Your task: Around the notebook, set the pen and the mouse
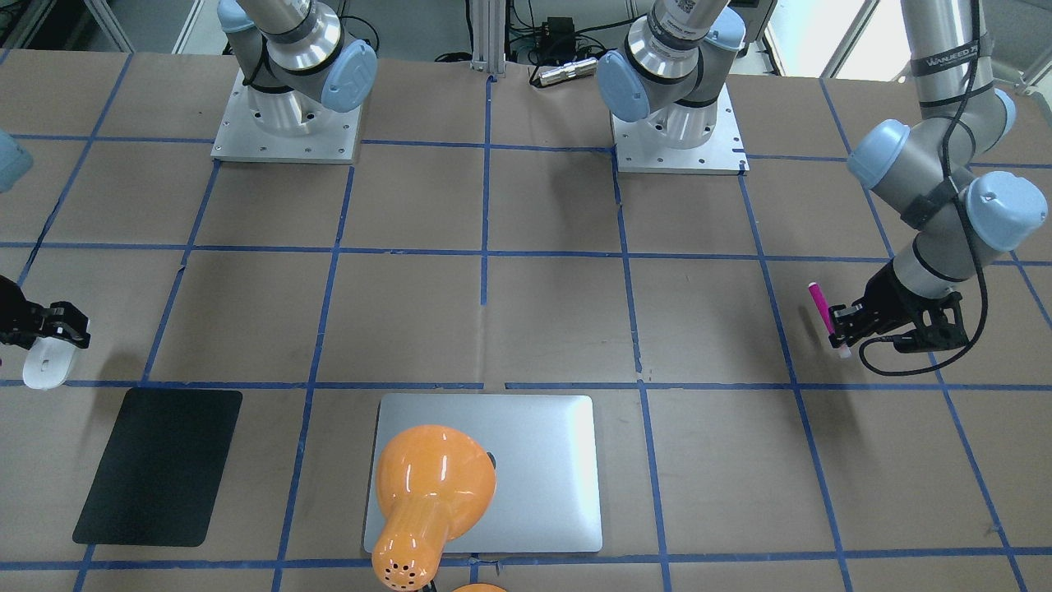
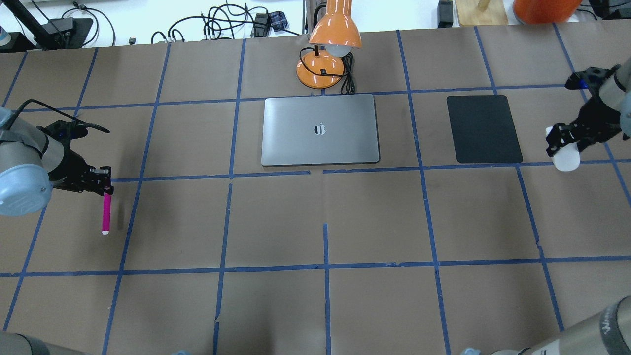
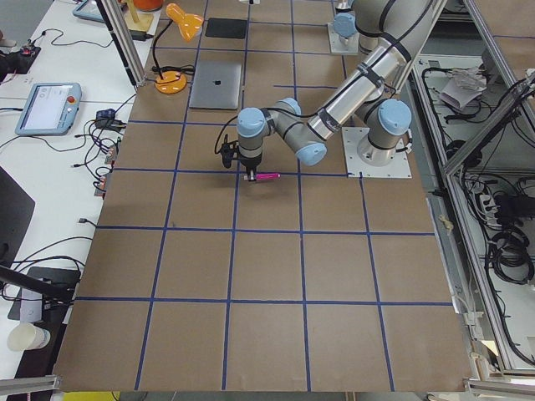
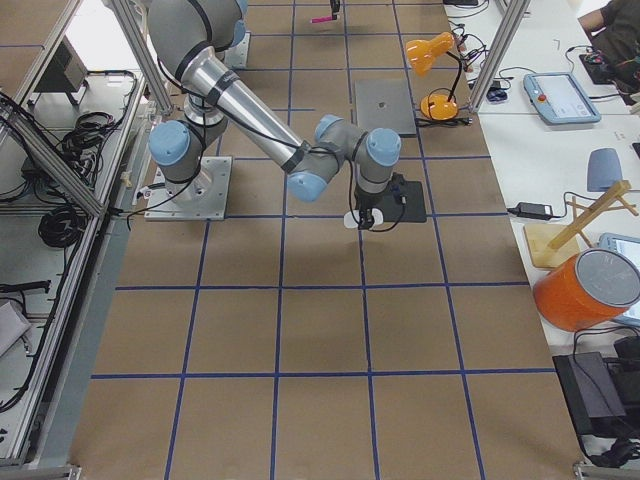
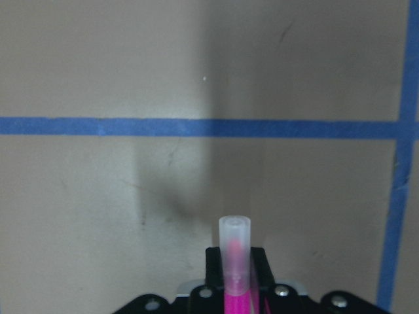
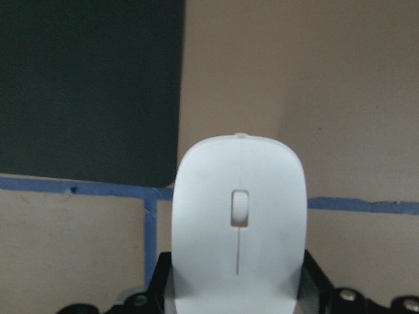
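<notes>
The silver-grey notebook (image 2: 320, 129) lies closed at the table's far middle, but at the near middle in the front-facing view (image 1: 551, 460). My left gripper (image 2: 105, 185) is far to its left, shut on one end of the magenta pen (image 2: 105, 212). The pen hangs just above the paper, and its pale cap (image 5: 234, 239) points toward the wrist camera. At the table's right edge my right gripper (image 2: 562, 140) is shut on the white mouse (image 2: 566, 159). In the right wrist view the mouse (image 6: 239, 222) sits between the jaws beside the mat's corner.
A thin black mat (image 2: 483, 128) lies between the notebook and the mouse. An orange desk lamp (image 2: 328, 44) stands behind the notebook, its shade over the lid's far edge, with its cord beside it. Brown paper with blue tape lines (image 2: 325, 266) covers the table.
</notes>
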`<act>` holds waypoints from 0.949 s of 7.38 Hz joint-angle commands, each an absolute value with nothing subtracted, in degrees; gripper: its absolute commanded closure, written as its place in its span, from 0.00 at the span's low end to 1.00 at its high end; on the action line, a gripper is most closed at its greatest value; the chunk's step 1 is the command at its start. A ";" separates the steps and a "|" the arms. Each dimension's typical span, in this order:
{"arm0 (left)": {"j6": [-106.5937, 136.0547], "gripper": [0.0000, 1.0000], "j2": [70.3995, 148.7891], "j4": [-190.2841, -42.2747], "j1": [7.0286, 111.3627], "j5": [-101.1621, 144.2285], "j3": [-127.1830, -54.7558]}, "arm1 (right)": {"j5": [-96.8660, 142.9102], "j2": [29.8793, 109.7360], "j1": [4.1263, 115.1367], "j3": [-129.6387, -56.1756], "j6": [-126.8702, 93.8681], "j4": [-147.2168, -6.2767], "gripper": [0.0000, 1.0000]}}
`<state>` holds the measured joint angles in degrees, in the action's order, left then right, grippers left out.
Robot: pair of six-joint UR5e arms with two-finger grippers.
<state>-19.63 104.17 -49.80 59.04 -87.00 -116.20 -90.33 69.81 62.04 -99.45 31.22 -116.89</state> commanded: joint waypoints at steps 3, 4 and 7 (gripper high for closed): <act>25.81 1.00 102.56 -51.06 78.61 -87.01 -113.66 | -86.75 54.59 72.77 -83.33 16.88 -114.98 0.83; 38.46 1.00 103.53 -50.72 84.23 -86.40 -113.56 | -86.66 53.80 72.69 -83.67 16.88 -115.31 0.67; 72.15 1.00 105.02 -49.66 102.24 -86.66 -113.47 | -86.75 52.99 72.69 -84.20 16.70 -114.44 0.00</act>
